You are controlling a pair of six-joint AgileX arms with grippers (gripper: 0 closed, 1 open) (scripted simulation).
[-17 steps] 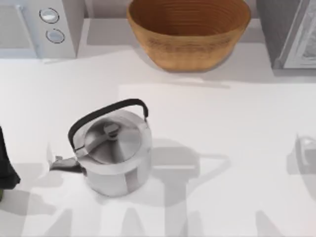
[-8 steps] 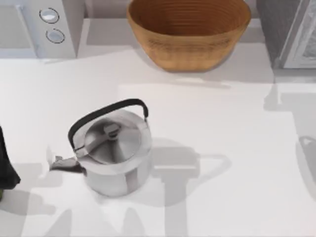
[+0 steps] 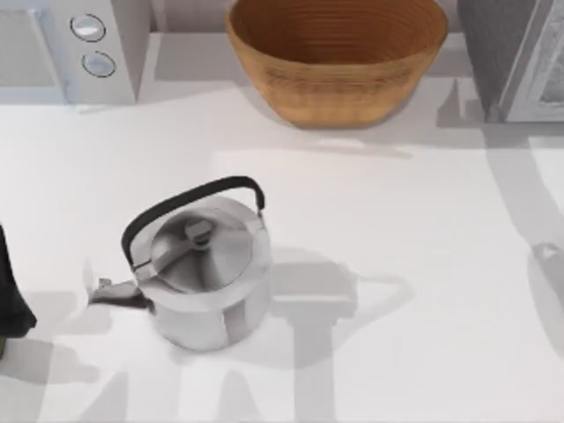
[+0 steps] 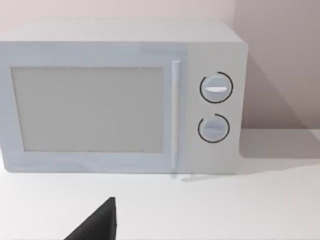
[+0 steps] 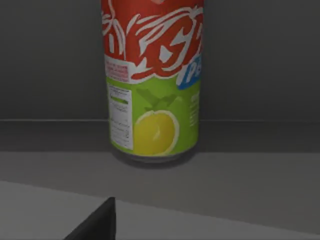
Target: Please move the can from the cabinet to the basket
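Your right arm's camera looks at the can (image 5: 152,80), which stands upright inside the dark cabinet (image 5: 260,60), and you cannot tell if that gripper is spread or pressed together. From above, the cabinet (image 3: 515,57) is in the far right corner, the basket (image 3: 339,57) is just to its left, and a kettle (image 3: 198,269) stands nearer on the table (image 3: 414,220). Your left arm (image 3: 11,295) sits at the left edge facing a microwave (image 4: 120,95), and you cannot tell its gripper either.
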